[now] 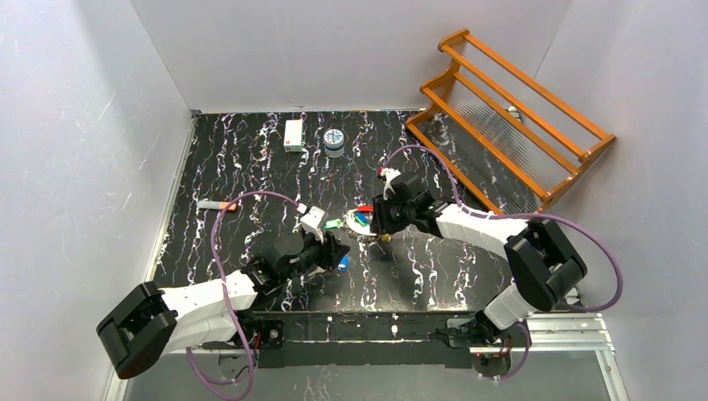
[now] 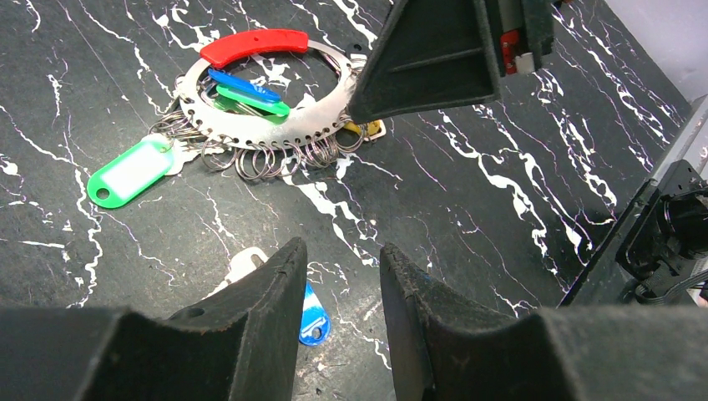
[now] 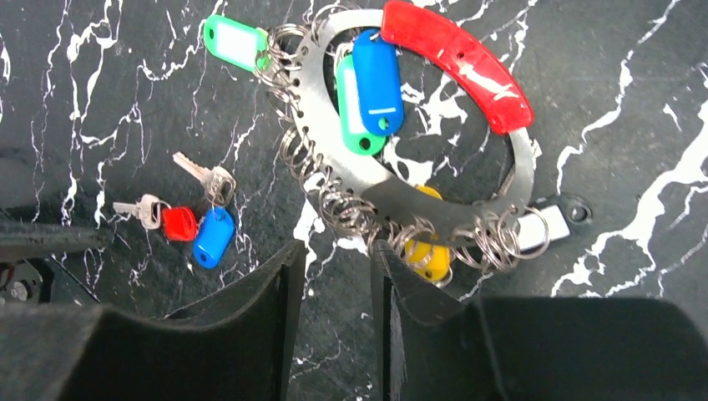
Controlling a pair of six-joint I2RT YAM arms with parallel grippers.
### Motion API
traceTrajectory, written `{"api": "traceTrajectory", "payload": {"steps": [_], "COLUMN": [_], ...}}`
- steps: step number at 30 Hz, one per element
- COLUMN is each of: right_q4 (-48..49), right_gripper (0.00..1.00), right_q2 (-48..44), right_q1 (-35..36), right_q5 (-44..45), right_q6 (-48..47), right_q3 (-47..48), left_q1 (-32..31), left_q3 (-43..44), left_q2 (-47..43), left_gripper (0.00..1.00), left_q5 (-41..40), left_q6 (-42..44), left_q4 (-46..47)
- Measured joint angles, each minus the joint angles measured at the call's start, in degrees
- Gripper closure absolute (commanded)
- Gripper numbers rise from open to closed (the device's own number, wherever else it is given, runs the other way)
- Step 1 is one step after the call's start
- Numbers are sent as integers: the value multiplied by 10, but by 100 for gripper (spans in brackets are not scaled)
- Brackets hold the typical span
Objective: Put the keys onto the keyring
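Nearest to my bases, my left gripper (image 2: 342, 251) hangs low over the black marbled table (image 1: 250, 167). Its jaws stand apart with nothing between them, only the table. Just under it lie the loose keys (image 3: 194, 170): two small silver ones, one with a red cap, and a blue tag (image 3: 213, 238) touching them. They are not on the keyring; they lie beside it, toward my left arm.

A little farther, my right gripper (image 3: 336, 249) is over the near edge of the keyring (image 3: 321, 125). These jaws are parted too and grip nothing; I see bare table in the gap. The keyring lies flat on the table: a wide metal band with many little rings along its rim, a red grip piece (image 3: 459, 63), and blue, green and yellow tags on it.

At the far side stand a white box (image 1: 293, 134) and a small round jar (image 1: 335, 142), near each other, and at the far right a wooden rack (image 1: 511, 117).
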Motion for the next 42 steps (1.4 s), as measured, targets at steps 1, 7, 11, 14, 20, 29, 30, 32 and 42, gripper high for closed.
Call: {"api": "traceTrajectory", "payload": {"steps": [1, 7, 11, 14, 20, 29, 30, 32, 42], "right_q4": [-1, -17, -41, -52, -65, -67, -64, -60, -51], "right_gripper": [56, 54, 53, 53, 53, 58, 59, 61, 66], "right_q2": [6, 56, 65, 65, 65, 18, 7, -9, -14], "right_q1": [2, 9, 10, 10, 10, 9, 9, 7, -26], "right_q5": [-1, 16, 38, 52, 75, 79, 79, 78, 47], "right_q6": [0, 4, 5, 5, 4, 7, 9, 17, 56], "right_q3": [6, 41, 43, 44, 44, 39, 36, 27, 0], "left_q1": [0, 0, 0, 0, 0, 0, 0, 0, 0], "left_q3": [0, 0, 0, 0, 0, 0, -1, -2, -7], "left_q2": [0, 0, -4, -7, -8, -8, -8, -9, -11], "left_gripper": [64, 64, 63, 64, 63, 64, 64, 63, 64], "left_q5": [0, 0, 0, 0, 0, 0, 0, 0, 0], "left_q6": [0, 0, 0, 0, 0, -3, -3, -4, -6], "left_q4": [0, 0, 0, 0, 0, 0, 0, 0, -1]}}
